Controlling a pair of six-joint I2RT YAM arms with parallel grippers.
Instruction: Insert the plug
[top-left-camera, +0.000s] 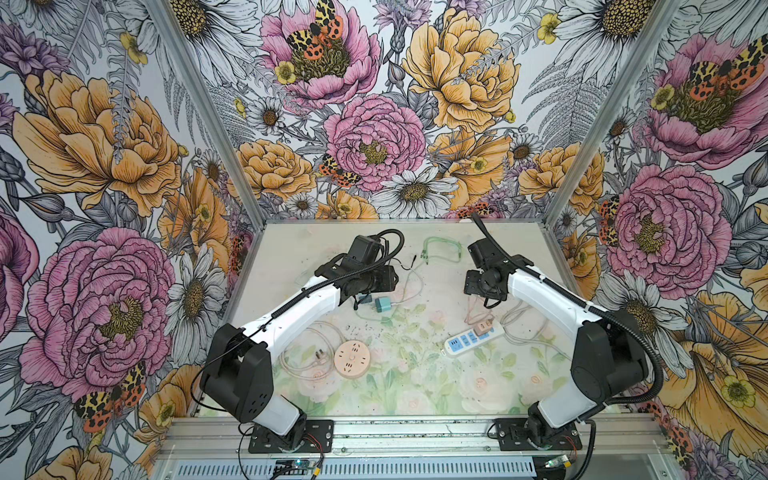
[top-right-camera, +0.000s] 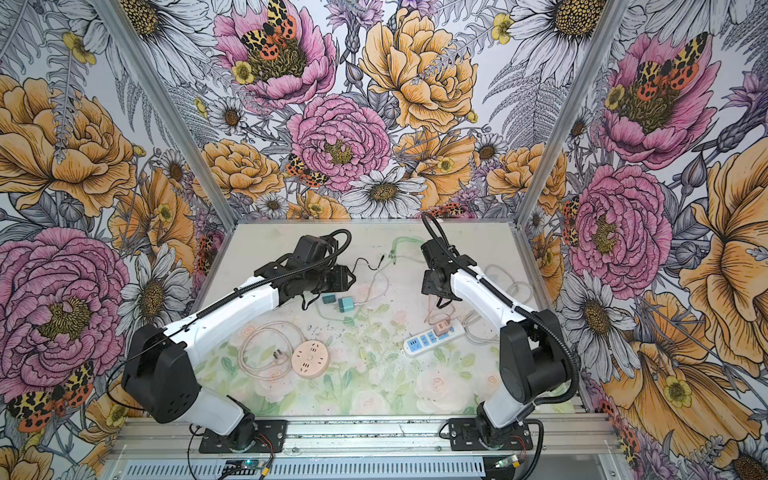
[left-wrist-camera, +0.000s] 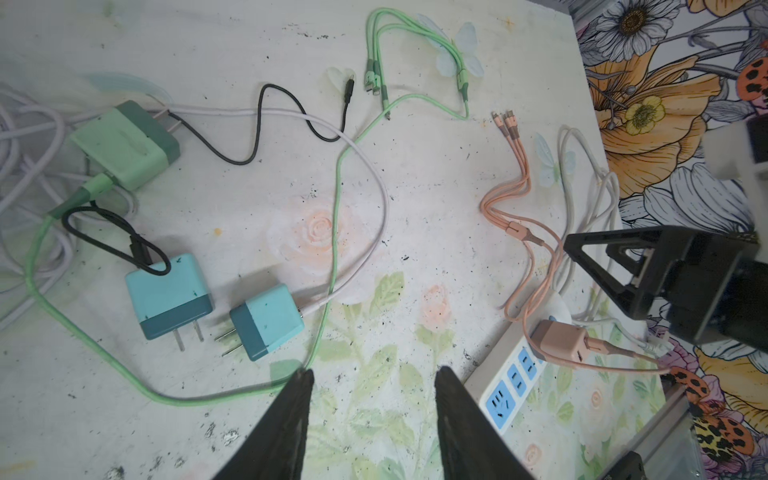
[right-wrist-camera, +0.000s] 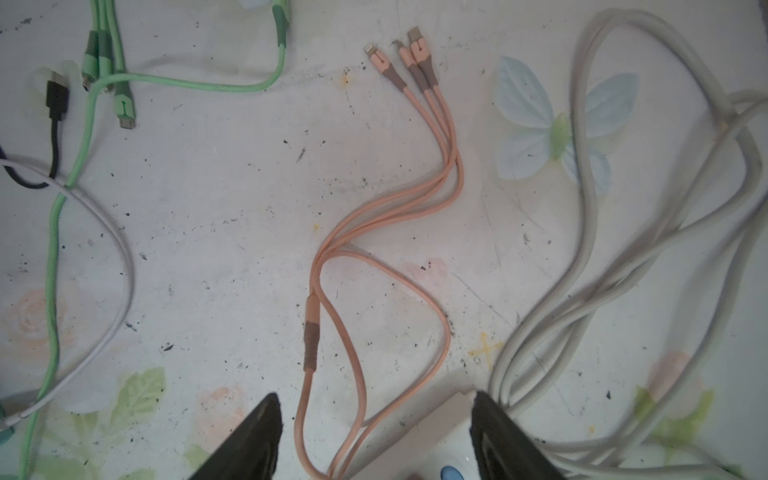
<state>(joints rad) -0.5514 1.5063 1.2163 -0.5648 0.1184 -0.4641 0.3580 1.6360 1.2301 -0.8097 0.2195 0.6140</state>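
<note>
With the left claw and right claw apart and empty, grip the right blue charger by its flat sides, prongs clear.

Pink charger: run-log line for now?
pink charger: on power strip, looks plugged in | left end effector: open, empty | right end effector: open, empty

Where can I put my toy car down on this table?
The front of the table is bare, in front of the round socket and the power strip. Further back it's crowded with chargers and tangled cables.
</note>
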